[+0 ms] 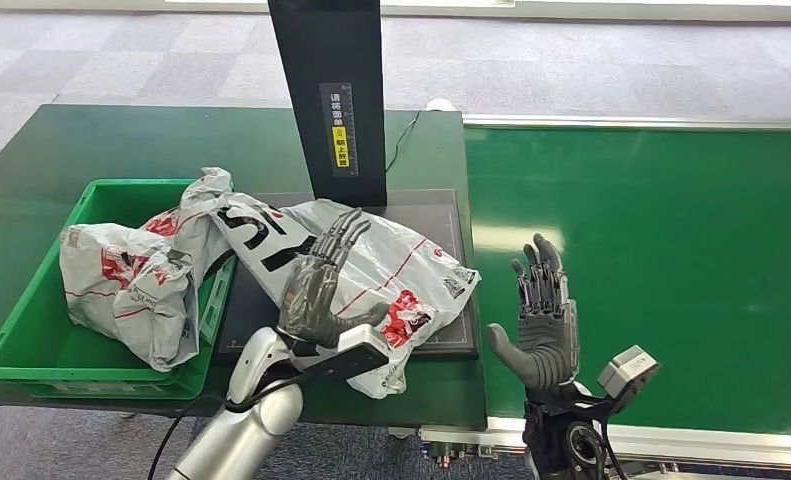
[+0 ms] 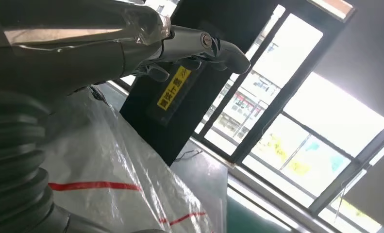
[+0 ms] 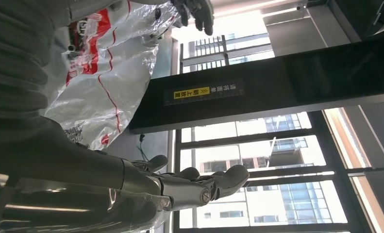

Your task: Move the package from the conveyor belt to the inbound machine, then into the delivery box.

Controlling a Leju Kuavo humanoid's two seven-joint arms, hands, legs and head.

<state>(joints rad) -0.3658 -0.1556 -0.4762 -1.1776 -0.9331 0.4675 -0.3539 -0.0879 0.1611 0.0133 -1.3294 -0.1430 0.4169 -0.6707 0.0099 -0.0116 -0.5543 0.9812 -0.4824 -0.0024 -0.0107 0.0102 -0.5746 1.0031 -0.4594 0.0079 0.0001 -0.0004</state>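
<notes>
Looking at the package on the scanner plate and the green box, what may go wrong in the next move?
1. The package is a soft, loose bag, and its near end hangs past the inbound machine's plate; it may slide off the table edge.
2. The left hand is moving above it with fingers extended, so a grip may fail or catch only film.
3. The green box already holds a bag bulging over its rim; the new one may not settle inside.

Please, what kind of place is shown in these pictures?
Probably a parcel-sorting test station inside an office-type building. A green conveyor belt runs beside a dark scanning machine, a green crate holds a plastic mail bag, and large windows show other buildings.
</notes>
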